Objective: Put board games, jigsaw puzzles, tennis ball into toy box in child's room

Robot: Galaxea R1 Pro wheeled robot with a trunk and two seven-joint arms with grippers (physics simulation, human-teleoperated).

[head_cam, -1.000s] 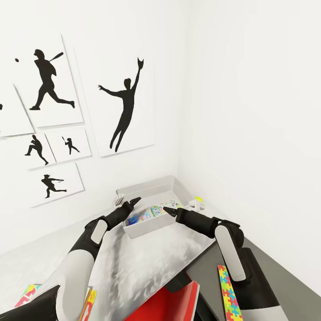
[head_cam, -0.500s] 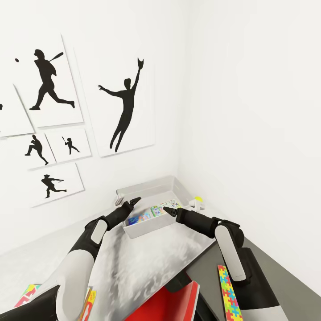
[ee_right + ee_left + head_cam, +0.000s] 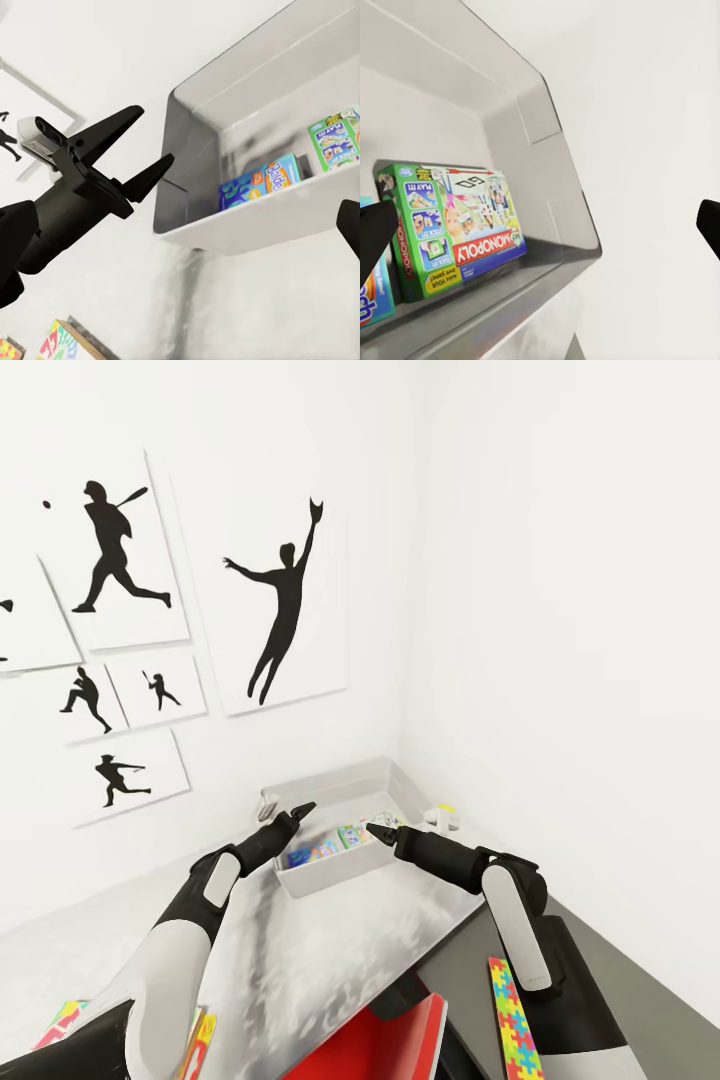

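Both our claws hang at the near rim of the shallow light-grey toy box (image 3: 340, 790) on the light-grey desk (image 3: 330, 950).

Our left claw (image 3: 285, 813) is spread wide, empty, over the box's near left corner. Inside lie a blue cartoon-print game box (image 3: 259, 182) and, beside it, a green one reading "MONOPOLY" (image 3: 450, 225). Our right claw (image 3: 372, 828) points at the near rim; we cannot tell its spread. The small yellow-green tennis ball (image 3: 446, 811) sits just beyond the box's right end.

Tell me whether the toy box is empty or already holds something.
Not empty. The toy box holds a green Monopoly game and a blue game box, both lying inside its walls.
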